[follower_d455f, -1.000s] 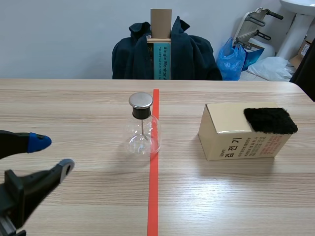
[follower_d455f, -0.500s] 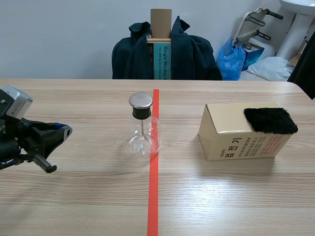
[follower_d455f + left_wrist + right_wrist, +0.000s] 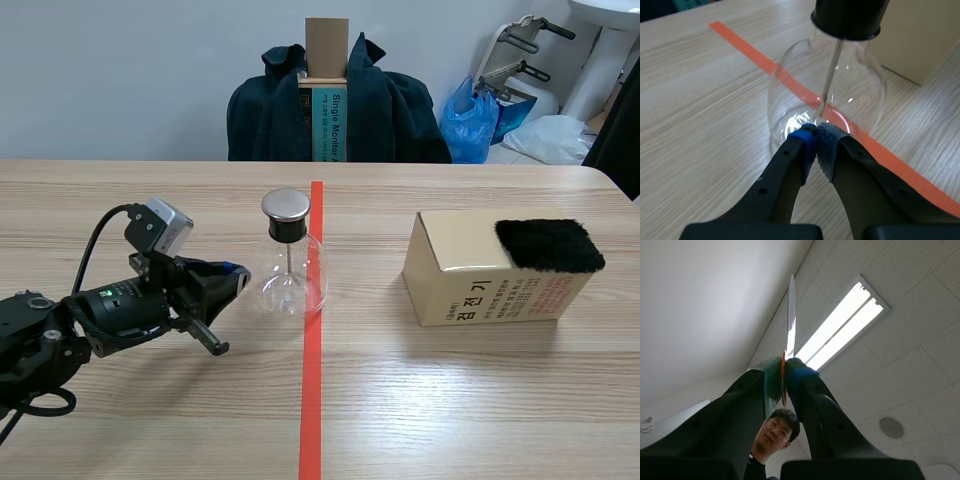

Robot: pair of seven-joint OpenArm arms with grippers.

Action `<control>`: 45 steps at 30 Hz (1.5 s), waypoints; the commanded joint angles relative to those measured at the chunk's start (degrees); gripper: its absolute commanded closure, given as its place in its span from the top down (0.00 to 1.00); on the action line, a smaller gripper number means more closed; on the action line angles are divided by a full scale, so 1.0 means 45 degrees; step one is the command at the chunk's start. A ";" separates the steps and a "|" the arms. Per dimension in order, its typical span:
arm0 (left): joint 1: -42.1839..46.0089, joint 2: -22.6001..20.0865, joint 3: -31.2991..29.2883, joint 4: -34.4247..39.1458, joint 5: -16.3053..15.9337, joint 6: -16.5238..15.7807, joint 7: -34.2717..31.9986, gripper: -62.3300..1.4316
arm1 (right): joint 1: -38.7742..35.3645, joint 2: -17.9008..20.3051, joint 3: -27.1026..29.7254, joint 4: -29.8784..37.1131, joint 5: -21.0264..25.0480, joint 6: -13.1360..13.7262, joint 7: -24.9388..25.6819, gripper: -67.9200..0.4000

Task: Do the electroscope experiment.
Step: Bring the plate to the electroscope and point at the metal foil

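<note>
Left gripper (image 3: 238,274) lies low at left, fingers closed tip to tip on nothing, tips right at the left wall of the electroscope (image 3: 290,262), a metal-capped glass flask standing mid-table on the tape line's (image 3: 312,400) left edge. Right of it sits a tan box (image 3: 470,285) with a black fur pad (image 3: 550,245) on top, at its right end. Right gripper (image 3: 785,365) points at the ceiling (image 3: 900,355), clamped on a thin flat sheet (image 3: 791,310) seen edge-on.

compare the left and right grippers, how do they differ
The left gripper is shut on nothing; the right gripper pinches a thin flat piece. The left gripper points at the glass flask low over the table; the right gripper points up at the ceiling. Both have fingers closed.
</note>
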 commanded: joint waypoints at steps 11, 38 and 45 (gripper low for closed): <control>-0.0029 -0.0049 -0.0141 0.0107 0.0151 0.0219 -0.0355 0.07 | 0.0126 0.0170 0.0005 0.0262 0.0525 -0.0253 0.0165 0.02; -0.0024 -0.0049 -0.0146 0.0107 0.0432 0.0306 -0.0296 0.07 | 0.6620 -0.3060 -0.7883 -0.8354 -0.3614 0.3254 0.1180 0.02; -0.0024 -0.0049 -0.0146 0.0107 0.0432 0.0306 -0.0301 0.07 | 0.6853 -0.3852 -0.8155 -1.0258 -0.4027 0.3254 0.2521 0.02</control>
